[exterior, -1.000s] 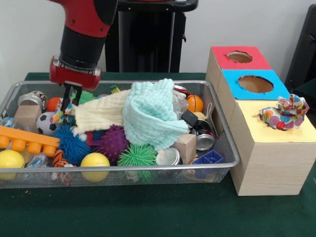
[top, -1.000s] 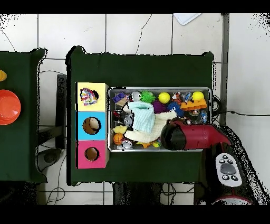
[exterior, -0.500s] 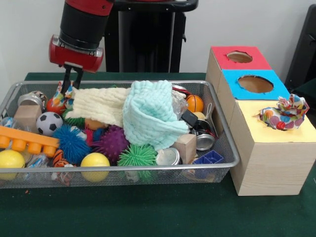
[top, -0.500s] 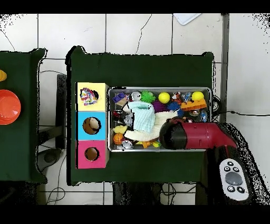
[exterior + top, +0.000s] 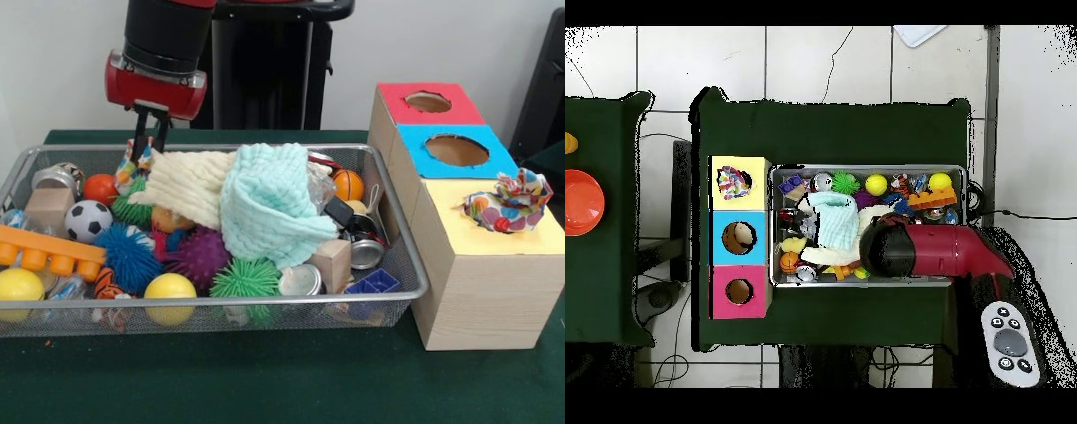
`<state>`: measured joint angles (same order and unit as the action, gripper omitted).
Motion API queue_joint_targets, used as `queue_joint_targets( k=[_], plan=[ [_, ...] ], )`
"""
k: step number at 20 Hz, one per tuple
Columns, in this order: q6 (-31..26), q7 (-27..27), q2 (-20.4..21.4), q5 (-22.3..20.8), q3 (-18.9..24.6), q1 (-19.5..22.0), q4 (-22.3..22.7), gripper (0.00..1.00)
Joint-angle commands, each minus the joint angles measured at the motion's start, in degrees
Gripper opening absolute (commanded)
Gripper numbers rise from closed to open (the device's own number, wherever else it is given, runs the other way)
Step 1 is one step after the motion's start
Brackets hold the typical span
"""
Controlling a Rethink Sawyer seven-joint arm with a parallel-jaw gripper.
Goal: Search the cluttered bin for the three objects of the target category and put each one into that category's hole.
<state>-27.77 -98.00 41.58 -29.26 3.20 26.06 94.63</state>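
Note:
The wire mesh bin holds a heap of toys, balls and cloths. My gripper hangs over the bin's far left part. It is shut on a dotted ruffled fabric piece and holds it among the clutter. A second dotted fabric piece lies on the yellow box top at its hole; it also shows in the overhead view. In the overhead view my arm covers the gripper and the right part of the bin. A third piece is hidden.
A mint knitted cloth and a cream cloth lie heaped mid-bin. Spiky rubber balls, yellow balls, a soccer ball, cans and wooden blocks surround them. The blue box and the red box stand behind the yellow one.
My gripper has risen and shifted right in the front view, lifting the dotted fabric piece with it. The cream cloth has shifted a little.

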Motion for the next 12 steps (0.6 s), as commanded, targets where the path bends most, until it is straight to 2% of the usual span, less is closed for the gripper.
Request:
queue_joint_targets(
  k=[1, 12],
  plan=[
    [-7.32, -0.84, 0.52, 6.25, 7.59, 0.07, 5.36, 0.00],
    [-12.90, -4.28, 4.15, 12.91, 5.97, -5.95, 4.76, 0.00]
  ],
)
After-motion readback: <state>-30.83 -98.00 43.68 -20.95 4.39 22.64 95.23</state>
